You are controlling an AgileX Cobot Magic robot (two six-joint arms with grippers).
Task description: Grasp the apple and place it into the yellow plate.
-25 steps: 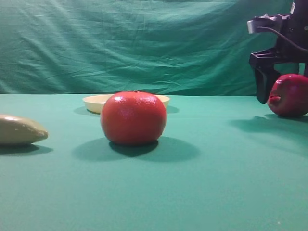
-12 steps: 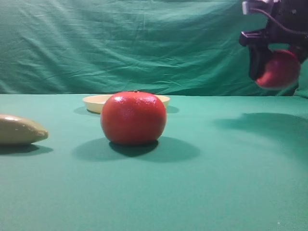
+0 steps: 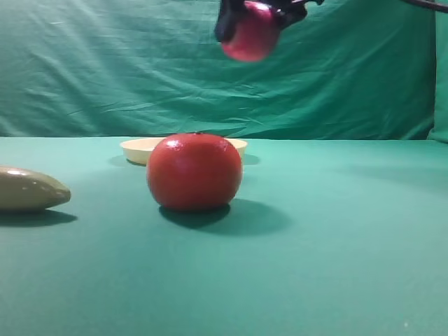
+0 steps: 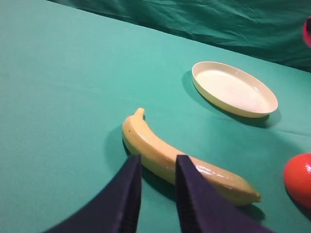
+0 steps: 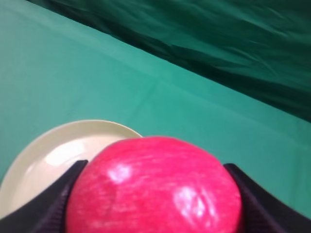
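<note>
The right gripper (image 3: 255, 14) pinches the apple (image 3: 248, 33) between its dark fingers (image 5: 53, 204), high above the green surface (image 3: 336, 266). Below and just beyond those fingers lies the yellow plate (image 5: 53, 150). The left gripper's (image 4: 156, 187) fingers (image 4: 127, 194) stand slightly parted, holding nothing, a banana (image 4: 165, 158) just past their tips; an orange-red fruit (image 3: 194, 172) sits nearby.
</note>
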